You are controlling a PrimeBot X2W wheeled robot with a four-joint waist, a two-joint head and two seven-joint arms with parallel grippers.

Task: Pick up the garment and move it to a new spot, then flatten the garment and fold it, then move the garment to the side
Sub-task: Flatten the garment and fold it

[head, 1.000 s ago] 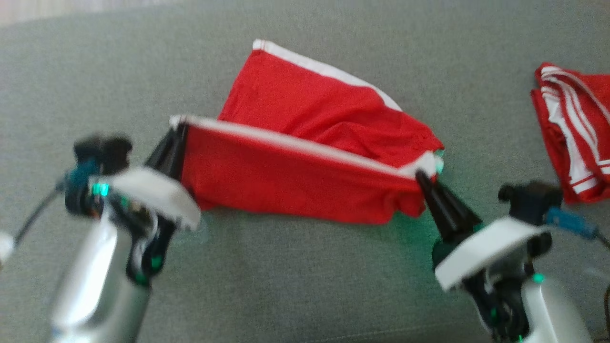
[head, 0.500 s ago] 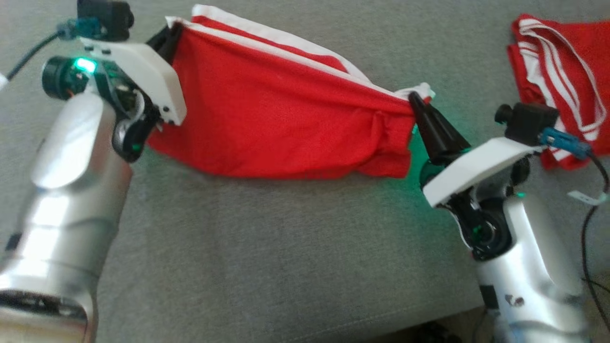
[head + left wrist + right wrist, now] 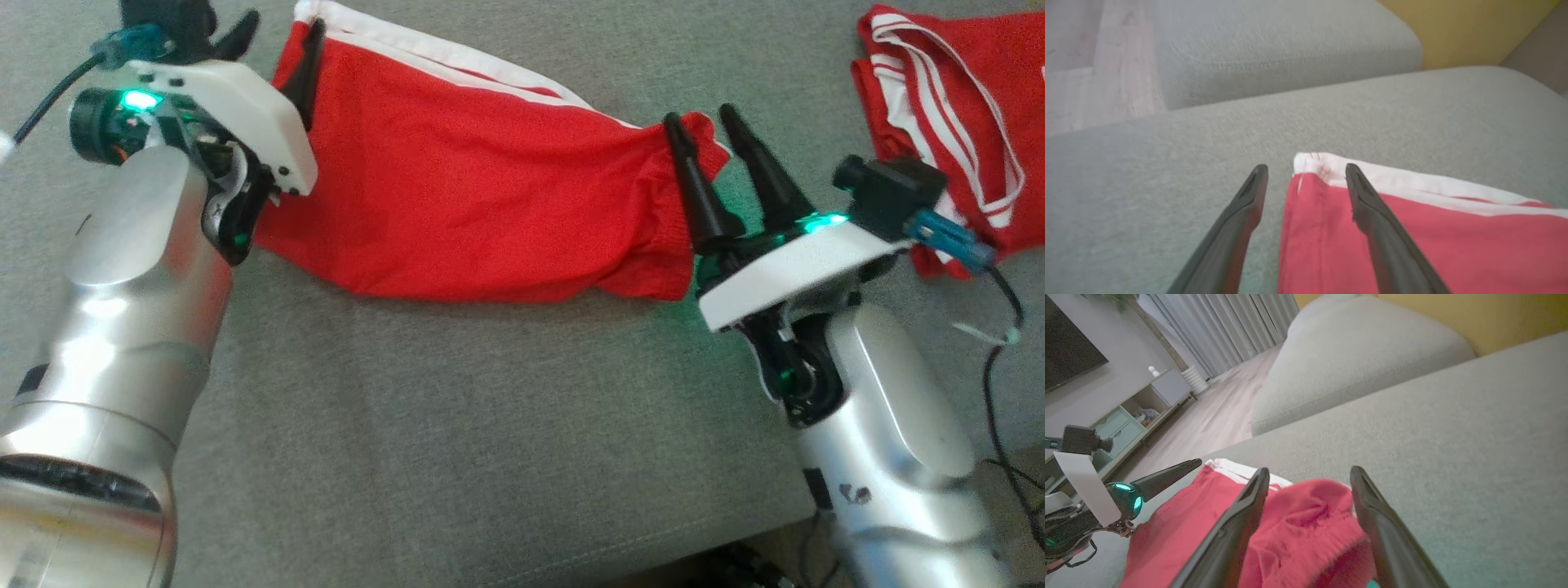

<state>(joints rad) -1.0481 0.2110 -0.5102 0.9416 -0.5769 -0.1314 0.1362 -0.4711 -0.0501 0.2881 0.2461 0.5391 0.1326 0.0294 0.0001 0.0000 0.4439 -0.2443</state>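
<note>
Tools, count: two, each with two long tapering dark fingers, a white plate and a silver forearm.
Left tool point(image 3: 284, 20): fingers spread wide, gripping nothing. The left corner of the garment lies in the gap, and one finger rests over the red cloth.
Right tool point(image 3: 698, 114): fingers spread wide, gripping nothing. The bunched right end of the garment lies between them.
Wrist lamps: one green light glows on each wrist.
Garment point(image 3: 457, 188), count: one piece under the tools.
Garment, place: lies on the sofa between the two tools, its left end farther away than its right end.
Garment, material: soft red knit, matt, with a white band along the far edge.
Garment, shape: a long, roughly flat strip. The right end is gathered into wrinkles and the near edge is wavy.
Second garment point(image 3: 947, 106), count: one, at the far right and well apart from the first.
Second garment, look: red cloth with thin white stripes, lying in loose folds. The right wrist camera partly overlaps its near edge.
Sofa point(image 3: 490, 425): grey woven upholstery with a fine grain. The seat is broad with a rounded edge, and both wrist views show one more rounded grey cushion beyond it.
Cables: one dark lead runs from each wrist camera.
Surroundings: pale wood floor, a yellow wall behind the sofa, and light pleated curtains far left.
</note>
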